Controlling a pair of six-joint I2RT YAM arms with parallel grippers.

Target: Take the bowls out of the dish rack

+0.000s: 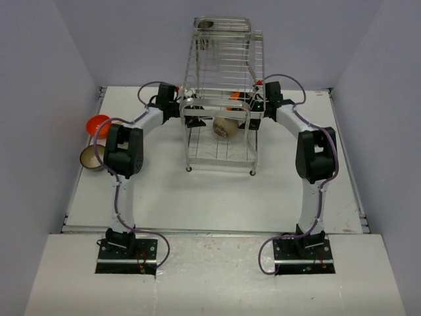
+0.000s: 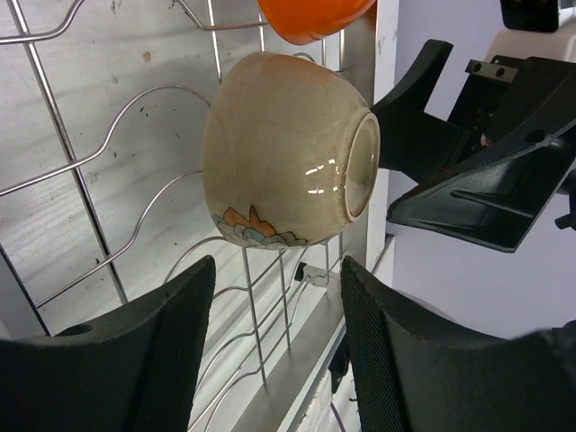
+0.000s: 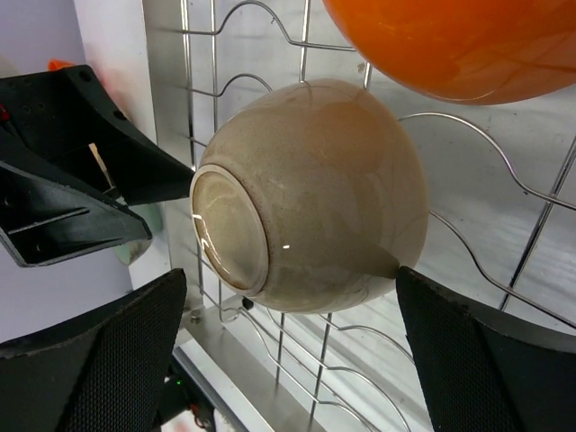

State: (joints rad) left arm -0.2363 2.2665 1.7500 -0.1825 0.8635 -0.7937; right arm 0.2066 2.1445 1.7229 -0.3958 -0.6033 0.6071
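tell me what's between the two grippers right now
The cream bowl, lying on its side in the dish rack, sits between the left gripper and right gripper; all three views show it.

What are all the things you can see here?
dish rack: one, silver wire, back middle of the table.
cream bowl: one, beige, on its side in the rack.
orange bowl in the rack: one, next to the cream bowl.
orange bowl on the table: one, far left.
brown bowl: one, table, beside that orange bowl.
dark round thing: one, rack top, unclear.
table: one, white.
left gripper, right gripper: two, black, open, facing the cream bowl from each side.
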